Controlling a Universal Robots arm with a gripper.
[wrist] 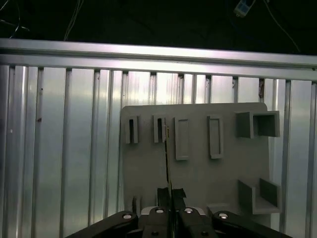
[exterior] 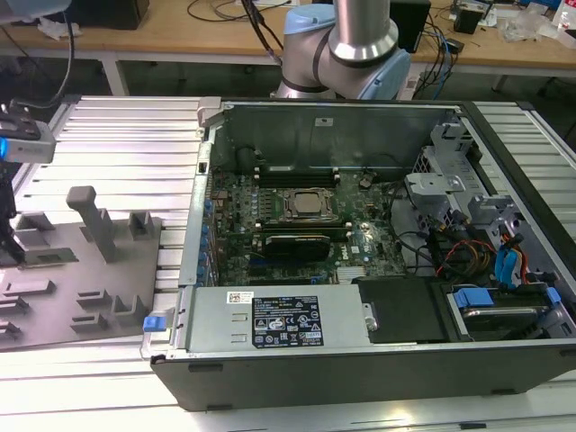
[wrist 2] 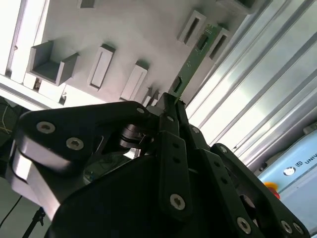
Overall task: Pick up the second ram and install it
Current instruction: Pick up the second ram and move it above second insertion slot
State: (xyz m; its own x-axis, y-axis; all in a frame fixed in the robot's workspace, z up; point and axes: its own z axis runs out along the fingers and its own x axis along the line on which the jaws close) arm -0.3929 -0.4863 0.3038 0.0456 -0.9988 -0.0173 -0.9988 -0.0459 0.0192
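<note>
The second ram (wrist 2: 195, 54) is a thin green strip with small dark chips, and my gripper (wrist 2: 171, 99) is shut on its lower end. It reaches out from the fingertips over the grey holder plate (wrist 2: 124, 29). In the first wrist view the ram (wrist: 167, 158) shows edge-on as a thin dark line rising from the gripper (wrist: 171, 194) toward a narrow slot in the plate (wrist: 198, 168). In the exterior view the gripper (exterior: 9, 229) hangs at the far left over the holder plate (exterior: 81, 288), well away from the open computer case (exterior: 360, 225).
The case lies open on a ribbed metal table (exterior: 126, 144). Inside it are the motherboard with its CPU socket (exterior: 306, 205), black memory slots (exterior: 297, 173) beside the socket, a power supply (exterior: 279, 319) at the front and cables (exterior: 477, 252) at the exterior view's right. The arm's base (exterior: 346, 54) stands behind the case.
</note>
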